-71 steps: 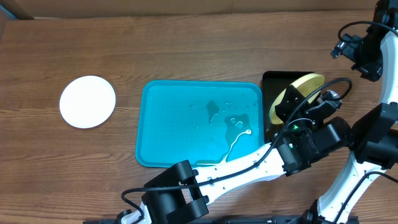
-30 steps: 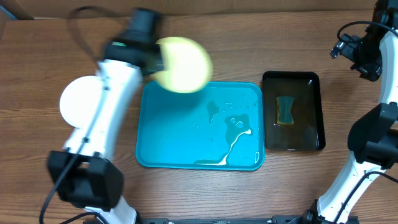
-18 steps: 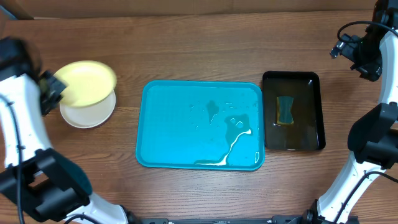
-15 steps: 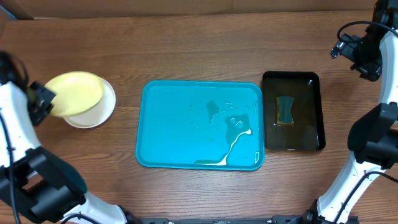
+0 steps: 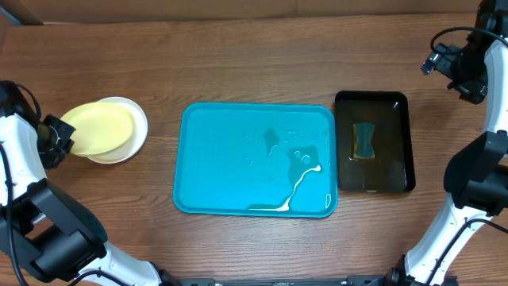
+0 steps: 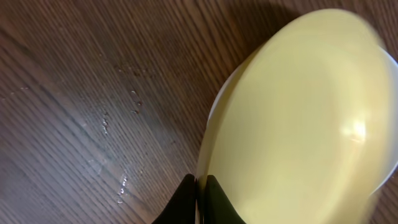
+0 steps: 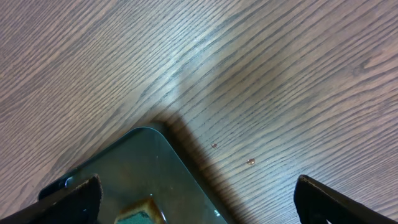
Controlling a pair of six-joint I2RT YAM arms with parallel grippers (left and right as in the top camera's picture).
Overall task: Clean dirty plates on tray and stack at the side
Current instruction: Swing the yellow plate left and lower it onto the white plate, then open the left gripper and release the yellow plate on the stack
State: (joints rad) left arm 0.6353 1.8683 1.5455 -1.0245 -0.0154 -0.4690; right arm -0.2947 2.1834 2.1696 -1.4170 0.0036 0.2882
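your left arm (image 5: 17,179) stretched to left edge, left gripper (image 5: 63,141) pinched on yellow plate (image 5: 99,129) rim. your right arm (image 5: 475,171) raised far right, right gripper (image 7: 198,200) spread wide, holding nothing.

pale yellow plate (image 5: 97,129) | white plate (image 5: 140,133) | turquoise tray (image 5: 222,163) | black basin (image 5: 394,155)

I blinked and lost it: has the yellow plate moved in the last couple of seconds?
Yes. The yellow plate went from the black basin, right of the tray, across to the tray's left, over the white plate.
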